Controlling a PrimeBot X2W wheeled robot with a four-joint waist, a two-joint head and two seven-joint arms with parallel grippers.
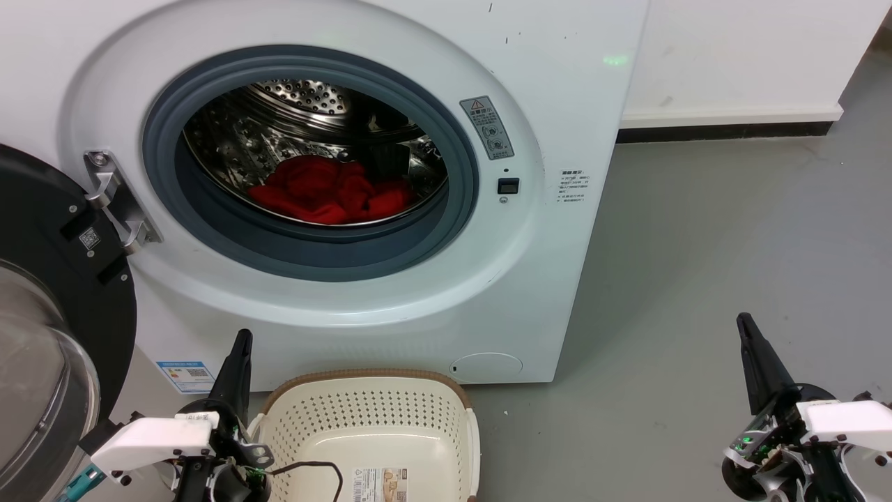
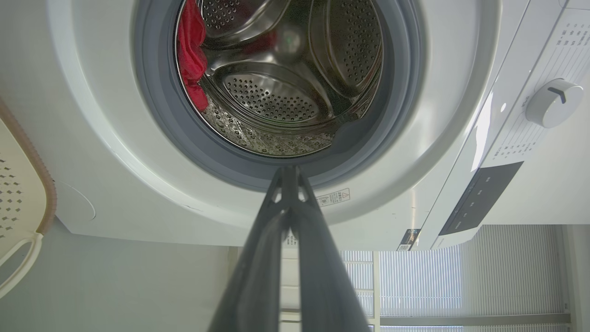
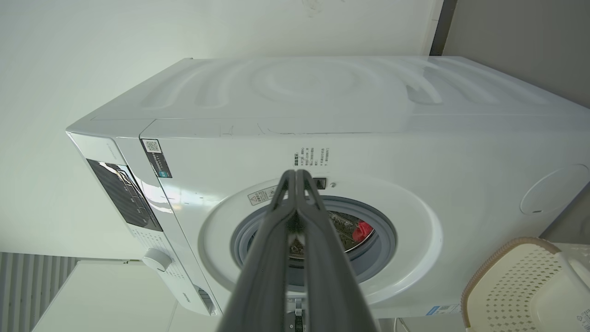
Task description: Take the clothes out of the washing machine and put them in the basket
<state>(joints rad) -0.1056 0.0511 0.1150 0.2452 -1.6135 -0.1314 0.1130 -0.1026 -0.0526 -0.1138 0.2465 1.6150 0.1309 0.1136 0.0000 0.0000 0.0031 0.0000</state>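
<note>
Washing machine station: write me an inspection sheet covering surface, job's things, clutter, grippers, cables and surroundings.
Surface: smooth grey floor.
Job's things: washing machine with door swung open on its left; red clothes heaped in the drum; basket on the floor in front, no clothes in it, paper label on its bottom.
Clutter: nothing seen.
Grippers: left gripper and right gripper both shut, holding nothing, outside the drum.
Cables: thin black cable loops from the left wrist across the basket in the head view.
Surroundings: white wall, dark skirting.
</note>
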